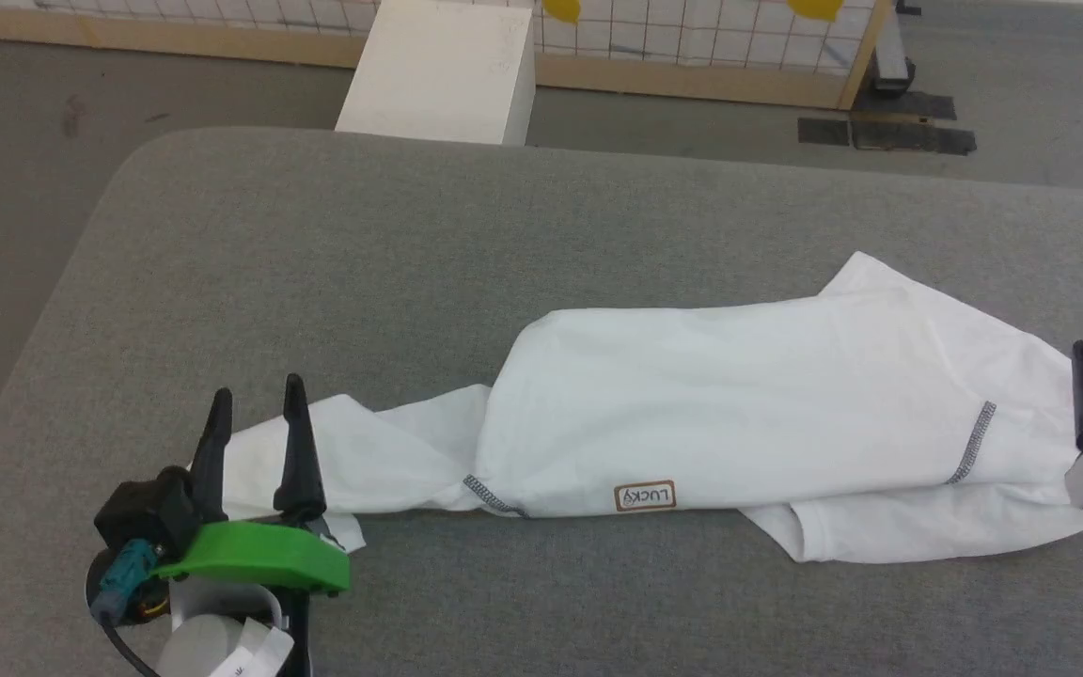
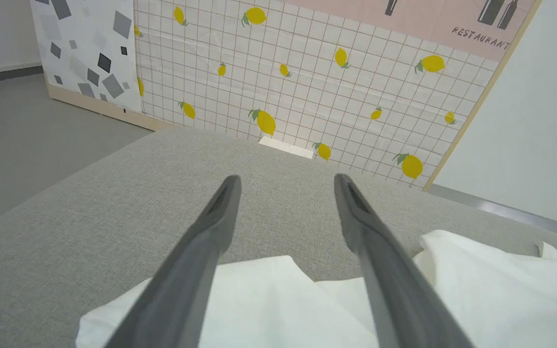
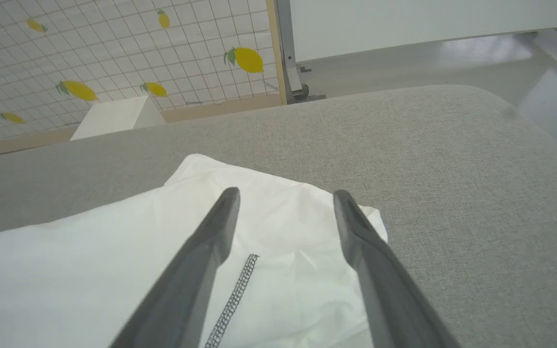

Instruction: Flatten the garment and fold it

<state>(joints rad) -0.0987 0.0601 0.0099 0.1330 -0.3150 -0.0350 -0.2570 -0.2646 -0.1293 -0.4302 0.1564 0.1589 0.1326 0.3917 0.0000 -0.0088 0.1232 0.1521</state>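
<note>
**White tee strung out across the grey counter, both hands let go**

So the counter (image 1: 316,282) is a big slab covered in grey woven fabric with a rounded corner up at 10 o'clock in the head view. It looks flat and smooth all over.

The garment (image 1: 711,404) lies on it as a long, half-folded strip. It runs from about 7 o'clock over to 3 o'clock, closer to the near edge. The LUCKY patch (image 1: 645,496) sits at its near edge around 6 o'clock and reads upside down. There's a line of zigzag stitching (image 1: 972,442) toward 4 o'clock.

The left hand (image 1: 258,387) is at 7 o'clock over the rumpled sleeve end. Its fingers are spread wide with nothing pinched between them. The right hand (image 3: 285,192) is at the 3 o'clock end, also spread wide above the cloth and gripping nothing. Neither one actually touches the fabric.

Around the room there's a grey floor (image 1: 15,122), and a white box (image 1: 443,70) stands just past the counter at 12 o'clock. Behind it is a wood-framed, lemon-print panel (image 2: 307,82) with a tile grid. Some dark mats (image 1: 885,132) lie on the floor at 1 o'clock.
</note>
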